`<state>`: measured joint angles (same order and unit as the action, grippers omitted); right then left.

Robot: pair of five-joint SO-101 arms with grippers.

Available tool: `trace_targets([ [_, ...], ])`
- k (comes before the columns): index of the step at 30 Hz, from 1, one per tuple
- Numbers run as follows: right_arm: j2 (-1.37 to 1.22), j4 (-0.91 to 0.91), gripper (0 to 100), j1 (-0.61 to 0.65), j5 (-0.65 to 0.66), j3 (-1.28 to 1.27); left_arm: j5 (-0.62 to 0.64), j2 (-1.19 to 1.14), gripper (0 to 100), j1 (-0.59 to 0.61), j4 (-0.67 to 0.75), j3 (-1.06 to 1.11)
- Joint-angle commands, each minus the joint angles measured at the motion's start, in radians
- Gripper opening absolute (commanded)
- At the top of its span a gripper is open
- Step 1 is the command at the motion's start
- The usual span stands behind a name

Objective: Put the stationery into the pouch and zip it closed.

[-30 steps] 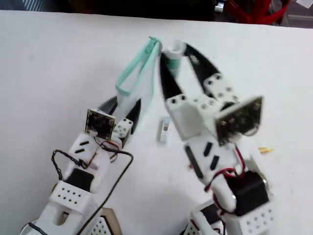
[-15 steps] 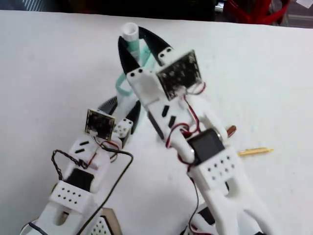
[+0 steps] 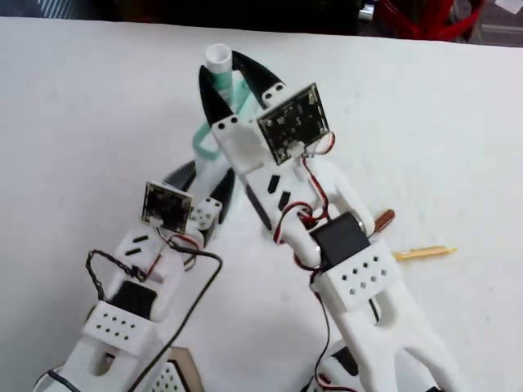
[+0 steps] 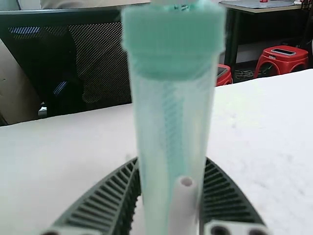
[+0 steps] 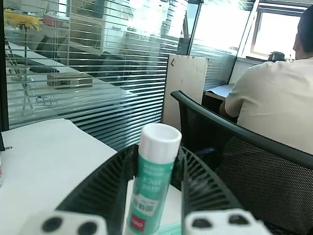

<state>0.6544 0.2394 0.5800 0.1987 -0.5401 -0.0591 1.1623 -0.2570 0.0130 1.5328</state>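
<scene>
My left gripper (image 3: 204,176) is shut on the pouch (image 3: 201,143), a clear pouch with mint green trim, and holds it up off the white table. In the left wrist view the pouch (image 4: 171,98) stands upright between the left gripper (image 4: 171,196) fingers, mint end farthest from the camera. My right gripper (image 3: 222,69) is shut on a glue stick (image 3: 219,59) with a white cap and teal label, just over the far end of the pouch. The right wrist view has the glue stick (image 5: 154,171) gripped between the ribbed fingers of the right gripper (image 5: 155,156).
A yellow pencil (image 3: 421,253) lies on the table (image 3: 82,98) to the right of the right arm, with a small brown item (image 3: 382,218) beside it. A wooden block corner (image 3: 184,359) sits at the front edge. Chairs stand beyond the table.
The right arm has swung left with the glue stick, from the right of the pouch to over its far end. The left arm kept still with the pouch.
</scene>
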Motion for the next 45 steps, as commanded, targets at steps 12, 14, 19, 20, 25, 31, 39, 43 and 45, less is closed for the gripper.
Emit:
trace_targets([
  [12, 0.064, 0.002, 1.7, -0.073, 0.014, -0.083, -0.003, 0.008, 18, -0.002, 0.015, -0.003],
  [14, 0.094, 0.002, 1.7, -0.071, 0.014, -0.101, -0.005, 0.008, 18, -0.002, 0.015, -0.003],
  [19, 0.116, -0.005, 1.7, -0.070, 0.014, -0.127, -0.008, 0.008, 18, -0.007, 0.014, -0.003],
  [20, 0.116, -0.005, 1.7, -0.070, 0.014, -0.127, -0.008, 0.008, 18, -0.008, 0.014, -0.003],
  [25, 0.094, -0.005, 1.8, -0.070, 0.014, -0.120, -0.008, 0.008, 18, -0.008, 0.012, -0.003],
  [31, 0.091, 0.002, 4.4, -0.070, 0.014, -0.120, -0.008, 0.008, 18, -0.004, 0.014, -0.003],
  [39, 0.091, 0.002, 15.3, -0.070, 0.014, -0.121, -0.008, 0.008, 18, -0.004, 0.014, -0.003],
  [43, 0.093, 0.002, 14.4, -0.070, 0.014, -0.121, -0.008, 0.008, 18, -0.004, 0.014, -0.003],
  [45, 0.096, 0.002, 14.3, -0.070, 0.014, -0.121, -0.008, 0.008, 18, -0.004, 0.014, -0.003],
])
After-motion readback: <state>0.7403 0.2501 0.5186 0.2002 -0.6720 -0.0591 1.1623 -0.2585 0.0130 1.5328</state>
